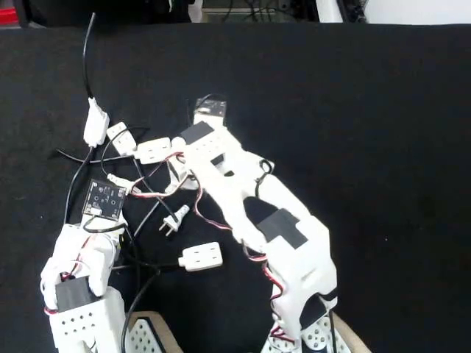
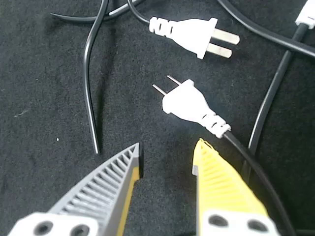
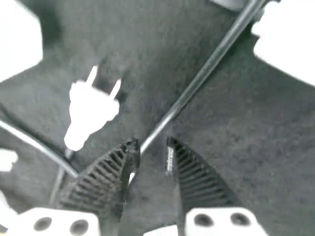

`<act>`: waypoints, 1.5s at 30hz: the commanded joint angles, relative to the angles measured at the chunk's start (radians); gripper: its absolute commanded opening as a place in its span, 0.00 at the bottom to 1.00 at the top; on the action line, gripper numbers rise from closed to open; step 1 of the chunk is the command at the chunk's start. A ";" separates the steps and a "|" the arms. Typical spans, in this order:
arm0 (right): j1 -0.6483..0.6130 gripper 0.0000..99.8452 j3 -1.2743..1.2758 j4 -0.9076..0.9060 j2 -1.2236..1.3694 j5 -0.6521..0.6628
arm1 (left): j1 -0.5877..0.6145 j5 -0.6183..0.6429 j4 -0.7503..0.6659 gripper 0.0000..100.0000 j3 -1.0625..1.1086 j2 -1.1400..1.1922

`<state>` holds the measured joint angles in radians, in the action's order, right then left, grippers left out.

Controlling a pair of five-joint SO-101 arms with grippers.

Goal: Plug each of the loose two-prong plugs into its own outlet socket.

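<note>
My left gripper (image 2: 167, 152) is open, its grey and yellow fingers spread just short of a white two-prong plug (image 2: 189, 103) with flat prongs seen edge-on, lying on the black cloth. A second white plug (image 2: 194, 35) with flat prongs lies beyond it. My right gripper (image 3: 150, 146) is open by a narrow gap, low over a black cable (image 3: 197, 81) that runs to its fingertips. A white plug (image 3: 91, 110) lies beside that cable. In the high view, one loose plug (image 1: 174, 220) lies between the arms and a white outlet socket (image 1: 201, 256) near the front.
More white sockets (image 1: 153, 149) (image 1: 121, 137) and an adapter (image 1: 96, 121) sit at the back left among tangled black cables (image 1: 77, 184). White socket blocks (image 3: 15, 44) (image 3: 290, 44) flank the right gripper. The right arm (image 1: 243, 198) stretches diagonally over the middle; the cloth to the right is bare.
</note>
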<state>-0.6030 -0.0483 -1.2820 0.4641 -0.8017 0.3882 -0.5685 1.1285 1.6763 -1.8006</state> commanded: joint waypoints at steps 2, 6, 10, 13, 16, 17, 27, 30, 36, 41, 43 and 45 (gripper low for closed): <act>0.052 0.10 0.013 0.066 -0.005 -0.049 | 0.008 -0.009 -0.017 0.18 0.012 -0.003; 0.055 0.10 0.031 0.069 -0.005 -0.072 | 0.008 -0.009 -0.017 0.18 0.012 -0.003; 0.055 0.10 0.067 0.075 -0.005 -0.072 | 0.008 -0.009 -0.017 0.18 0.012 -0.003; 0.058 0.10 0.079 0.077 -0.005 -0.072 | 0.008 -0.009 -0.017 0.18 0.012 -0.003; 0.061 0.10 0.079 0.078 0.012 -0.072 | 0.008 -0.009 -0.017 0.18 0.012 -0.003; 0.068 0.10 0.074 0.084 0.028 -0.071 | 0.008 -0.009 -0.017 0.18 0.012 -0.003; 0.094 0.09 -0.170 -0.046 0.226 -0.061 | 0.008 -0.009 -0.017 0.18 0.012 -0.003; 0.095 0.02 -0.213 -0.080 0.255 -0.058 | 0.008 -0.009 -0.015 0.18 0.012 -0.003; 0.098 0.01 -0.222 -0.126 0.260 -0.005 | 0.008 -0.011 -0.015 0.18 0.012 -0.003; 0.100 0.01 -0.209 -0.132 0.189 0.075 | 0.008 -0.048 -0.009 0.18 0.012 -0.003; 0.101 0.01 -0.191 -0.132 0.150 0.130 | 0.008 -0.048 -0.009 0.18 0.012 -0.003; 0.127 0.01 -0.171 -0.132 0.108 0.201 | 0.008 -0.048 -0.009 0.18 0.012 -0.003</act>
<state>-0.5263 -0.2294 -1.4108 0.6483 -0.6805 0.3882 -0.6053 1.1285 1.6763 -1.8006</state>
